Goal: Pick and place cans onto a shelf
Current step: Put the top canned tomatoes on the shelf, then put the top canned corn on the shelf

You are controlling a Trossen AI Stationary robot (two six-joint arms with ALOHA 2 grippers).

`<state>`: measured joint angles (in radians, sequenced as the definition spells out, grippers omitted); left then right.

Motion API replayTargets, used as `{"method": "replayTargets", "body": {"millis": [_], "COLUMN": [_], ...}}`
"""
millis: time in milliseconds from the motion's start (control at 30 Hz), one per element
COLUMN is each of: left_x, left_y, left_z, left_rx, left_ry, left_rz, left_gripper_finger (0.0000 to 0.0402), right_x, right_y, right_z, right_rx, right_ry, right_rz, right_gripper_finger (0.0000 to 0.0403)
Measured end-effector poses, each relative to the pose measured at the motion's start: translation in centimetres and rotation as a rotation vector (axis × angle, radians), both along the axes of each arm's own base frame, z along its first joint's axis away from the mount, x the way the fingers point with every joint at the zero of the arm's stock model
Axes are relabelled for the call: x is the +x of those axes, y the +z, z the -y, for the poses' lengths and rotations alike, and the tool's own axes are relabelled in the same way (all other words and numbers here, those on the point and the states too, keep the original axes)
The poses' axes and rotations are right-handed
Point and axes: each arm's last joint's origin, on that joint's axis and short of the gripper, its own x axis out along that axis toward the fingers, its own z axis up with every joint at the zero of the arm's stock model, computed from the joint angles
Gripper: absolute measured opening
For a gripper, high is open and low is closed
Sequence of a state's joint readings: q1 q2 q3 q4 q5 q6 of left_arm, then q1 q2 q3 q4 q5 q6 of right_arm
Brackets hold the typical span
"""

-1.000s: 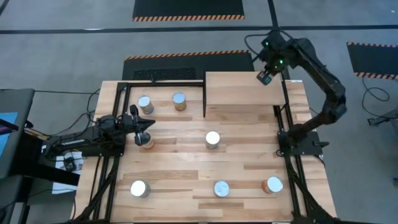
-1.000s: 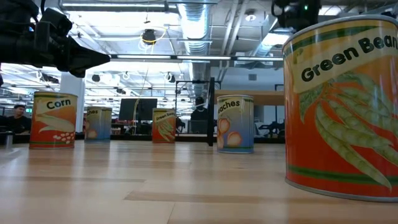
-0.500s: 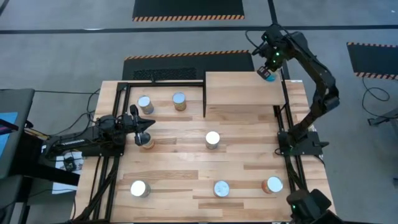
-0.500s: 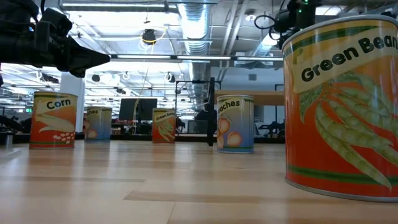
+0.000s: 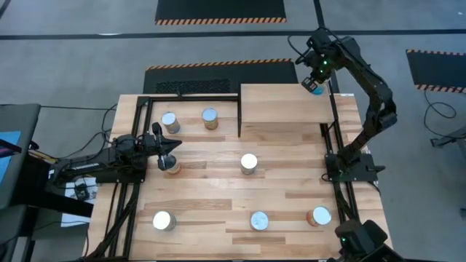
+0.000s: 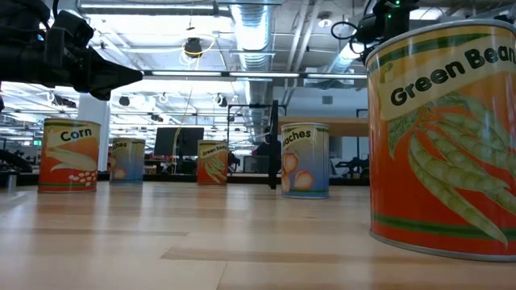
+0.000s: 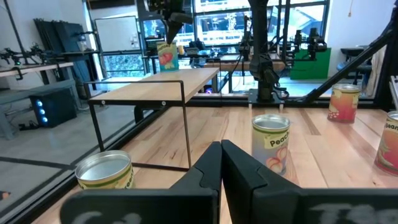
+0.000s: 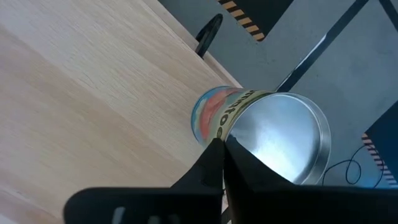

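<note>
The right pincer (image 5: 314, 86) hangs over the far right corner of the shelf (image 5: 280, 102), directly above a can (image 8: 249, 134) standing upright on the pale wood near the edge. From the wrist view its fingers look pressed together over the can's silver lid rather than wrapped around the label, so it appears to have nothing in its grasp; the can seems set down, tucked into the corner perhaps to leave room for the rest.

The left pincer (image 5: 169, 148) waits clenched and empty at the left side of the table (image 5: 291, 196), just beside an orange-labelled can (image 5: 172, 167).

Six more cans remain on the planks: two (image 5: 169, 121) (image 5: 210, 118) inside the black frame (image 5: 145, 102) at the far left, one (image 5: 249, 163) in the middle, and three (image 5: 163, 220) (image 5: 259, 220) (image 5: 320, 216) along the near edge. By that count the job is barely begun, with one can shelved and seven to go.

The cans are spaced well apart, likely so each can be gripped without knocking a neighbour.
</note>
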<state>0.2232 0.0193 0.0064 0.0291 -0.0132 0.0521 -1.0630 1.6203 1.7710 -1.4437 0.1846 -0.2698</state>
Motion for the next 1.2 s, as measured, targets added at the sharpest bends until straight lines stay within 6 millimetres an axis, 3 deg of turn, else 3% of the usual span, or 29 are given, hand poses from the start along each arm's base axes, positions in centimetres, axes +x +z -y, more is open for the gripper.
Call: {"method": "replayTargets", "body": {"millis": [267, 400, 667, 867, 967, 1067, 1200], "left_x": [0.0, 0.0, 0.0, 0.0, 0.0, 0.0, 0.0], "left_y": [0.0, 0.0, 0.0, 0.0, 0.0, 0.0, 0.0], "left_z": [0.0, 0.0, 0.0, 0.0, 0.0, 0.0, 0.0], "left_rx": [0.0, 0.0, 0.0, 0.0, 0.0, 0.0, 0.0], "left_ry": [0.0, 0.0, 0.0, 0.0, 0.0, 0.0, 0.0], "left_rz": [0.0, 0.0, 0.0, 0.0, -0.001, 0.0, 0.0], "left_gripper_finger": [0.0, 0.0, 0.0, 0.0, 0.0, 0.0, 0.0], "right_x": [0.0, 0.1, -0.5, -0.2, -0.2, 0.0, 0.5], "right_y": [0.1, 1.4, 6.3, 7.9, 7.5, 5.8, 2.3], "right_z": [-0.1, -1.1, -5.4, -9.6, -11.8, -13.8, -16.2], "right_rx": [-0.002, -0.048, -0.222, -0.327, -0.418, -0.473, -0.493], "right_ry": [-0.002, 0.021, 0.092, 0.234, 0.323, 0.38, 0.438], "right_rz": [0.005, 0.031, 0.141, 0.377, 0.507, 0.609, 0.744], "right_gripper_finger": [0.0084, 0.0108, 0.0123, 0.0083, 0.0047, 0.0012, 0.0017]}}
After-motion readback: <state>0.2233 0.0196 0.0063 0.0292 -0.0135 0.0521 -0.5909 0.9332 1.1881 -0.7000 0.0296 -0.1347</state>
